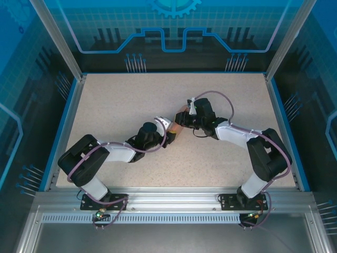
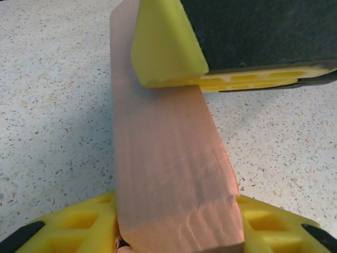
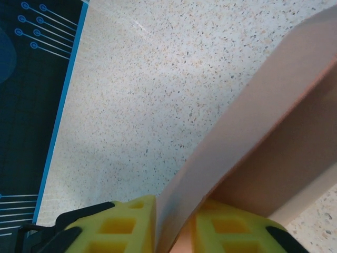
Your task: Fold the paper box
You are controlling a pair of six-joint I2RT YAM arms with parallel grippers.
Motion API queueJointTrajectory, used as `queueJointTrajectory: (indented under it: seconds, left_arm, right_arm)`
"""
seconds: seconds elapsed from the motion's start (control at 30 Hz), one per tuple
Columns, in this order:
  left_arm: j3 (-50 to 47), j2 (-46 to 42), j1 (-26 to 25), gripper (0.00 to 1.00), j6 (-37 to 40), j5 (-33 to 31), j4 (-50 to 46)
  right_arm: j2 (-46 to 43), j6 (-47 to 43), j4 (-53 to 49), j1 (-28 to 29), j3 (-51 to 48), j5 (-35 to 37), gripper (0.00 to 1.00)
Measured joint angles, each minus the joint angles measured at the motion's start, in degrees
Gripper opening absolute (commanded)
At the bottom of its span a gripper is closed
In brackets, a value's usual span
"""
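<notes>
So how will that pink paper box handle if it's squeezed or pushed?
Probably light and bendy: the paper box is visibly thin card. Ripples near its end suggest it crushes easily. Flat-sided, so likely slides rather than rolls.

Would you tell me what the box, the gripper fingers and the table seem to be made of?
Box: thin salmon-pink card, matte; the faint fibrous grain and bent edge suggest paper stock.
Fingers: yellow, matte, with moulded cut-out cells; probably plastic or rubbery foam.
Table: beige speckled surface with a faint sheen; likely laminate or stone-look composite.
</notes>
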Motion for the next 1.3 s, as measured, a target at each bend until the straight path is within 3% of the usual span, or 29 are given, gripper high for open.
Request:
queueJointTrajectory:
  seconds: [0.27,0.47,0.73,1.3]
  left_arm:
    - [0.0,-1.4,0.2,0.37,2.7,0.6,-1.1]
    - [-0.1,-3.8,2.7,0.34,3.9,3.8,-2.3]
    - [-1.3,-6.0,5.6,0.34,5.1,8.9,-3.5]
    - [-1.1,-4.3,5.6,0.47,7.7,11.5,-6.9]
  right_arm:
    - [-4.3,-5.2,-7.1,-0.2,0.8,0.6,0.44]
    - [-10.2,-16.2,-12.7,-2.3,1.7,3.1,0.52]
    - [-7.2,-29.3,-15.7,-7.0,7.6,2.6,0.53]
    - [-7.2,-34.0,-17.4,-10.8,6.8,2.3,0.54]
